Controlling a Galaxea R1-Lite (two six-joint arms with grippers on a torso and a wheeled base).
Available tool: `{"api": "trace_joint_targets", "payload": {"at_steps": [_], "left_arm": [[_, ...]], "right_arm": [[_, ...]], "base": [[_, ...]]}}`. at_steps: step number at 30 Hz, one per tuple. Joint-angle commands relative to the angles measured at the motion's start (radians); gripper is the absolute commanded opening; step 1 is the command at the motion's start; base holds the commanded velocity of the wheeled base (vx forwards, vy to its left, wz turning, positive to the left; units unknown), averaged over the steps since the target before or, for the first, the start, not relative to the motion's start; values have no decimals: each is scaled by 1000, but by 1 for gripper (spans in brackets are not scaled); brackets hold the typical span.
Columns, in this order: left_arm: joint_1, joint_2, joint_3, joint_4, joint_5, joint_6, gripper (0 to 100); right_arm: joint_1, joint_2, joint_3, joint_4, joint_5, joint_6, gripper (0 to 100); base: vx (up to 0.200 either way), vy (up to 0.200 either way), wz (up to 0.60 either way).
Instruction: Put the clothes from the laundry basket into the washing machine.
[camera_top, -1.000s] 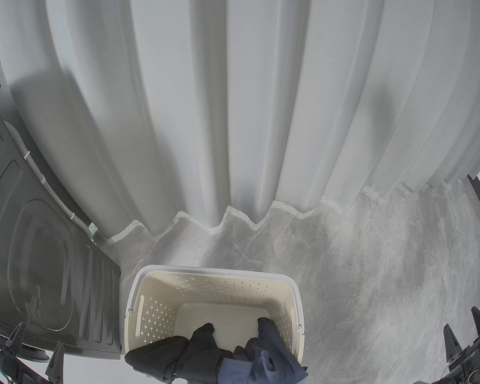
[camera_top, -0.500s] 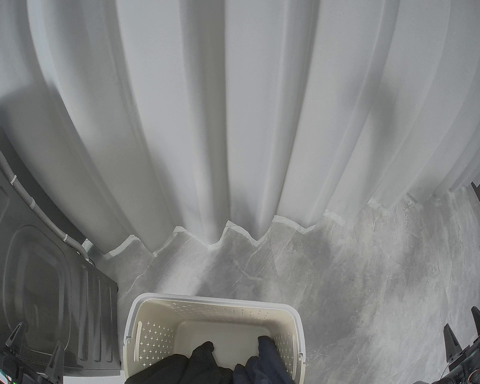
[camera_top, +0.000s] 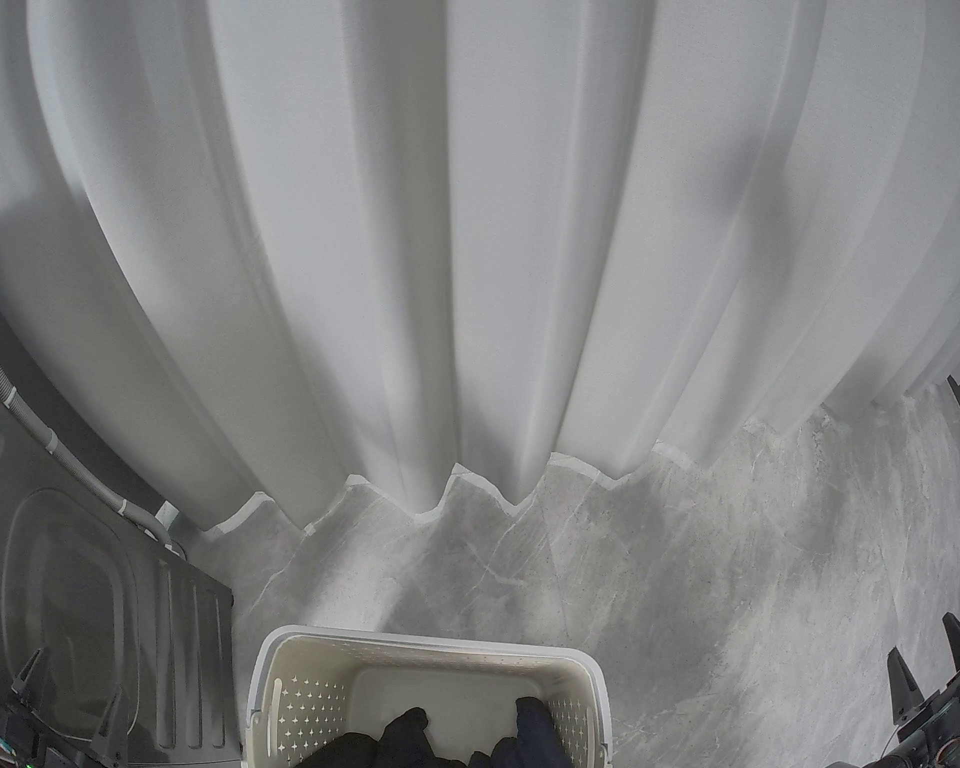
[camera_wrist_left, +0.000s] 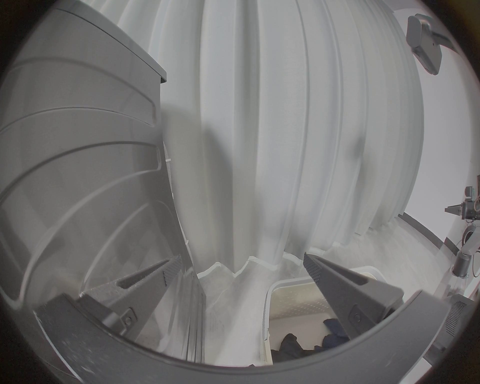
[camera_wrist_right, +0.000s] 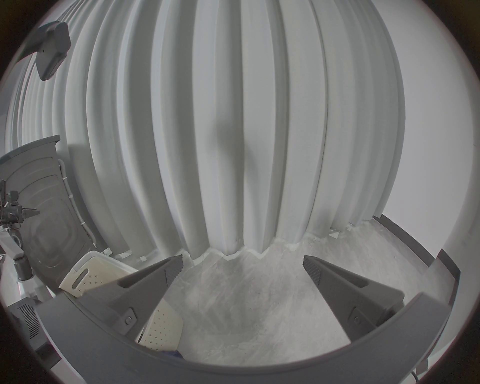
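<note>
Two dark garments, a black cloth (camera_top: 400, 735) and a navy-blue cloth (camera_top: 535, 728), heaped against the near wall of the cream laundry basket (camera_top: 430, 640), at 6 o'clock in the head view, on the grey floor (camera_top: 700, 560). Far part of the basket's bottom bare. Long axis of the basket from 9 to 3 o'clock: black piece toward the 9 end, navy piece toward the 3 end, the two touching in the middle.

Left pincer (camera_top: 72, 690) at 8 o'clock, jaws spread wide with nothing between them, in front of the grey washing machine (camera_top: 90, 600) and near the basket's 9 o'clock end. Right pincer (camera_top: 922, 650) at 4 o'clock, likewise agape and empty, well apart from the basket's 3 o'clock end, bare floor between.

From the left pincer, garments toward 3 o'clock and lower; from the right pincer, toward 9 o'clock and farther off. Nearer arm, by this reckoning: the left, with the black cloth closest to it. Probably calls for a reach over the rim and down onto the folds.

Washing machine just beside the basket, a ribbed hose (camera_top: 60, 460) along its panel; no door in sight, so no telling the way to the drum. Likely risks: a finger catching the rim, or both garments lifted together.
</note>
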Motion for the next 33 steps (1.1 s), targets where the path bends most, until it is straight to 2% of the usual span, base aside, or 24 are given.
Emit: {"api": "trace_joint_targets", "payload": {"at_steps": [1,31,33], "left_arm": [[1,-15,18,0,0,-1,100],[1,-15,18,0,-3,-5,100],[1,-15,18,0,-2,-7,100]], "right_arm": [[1,-16,18,0,0,0,100],[1,-16,18,0,0,0,100],[1,-16,18,0,0,0,100]], "base": [[0,0,0],[0,0,0],[-200,0,0]]}}
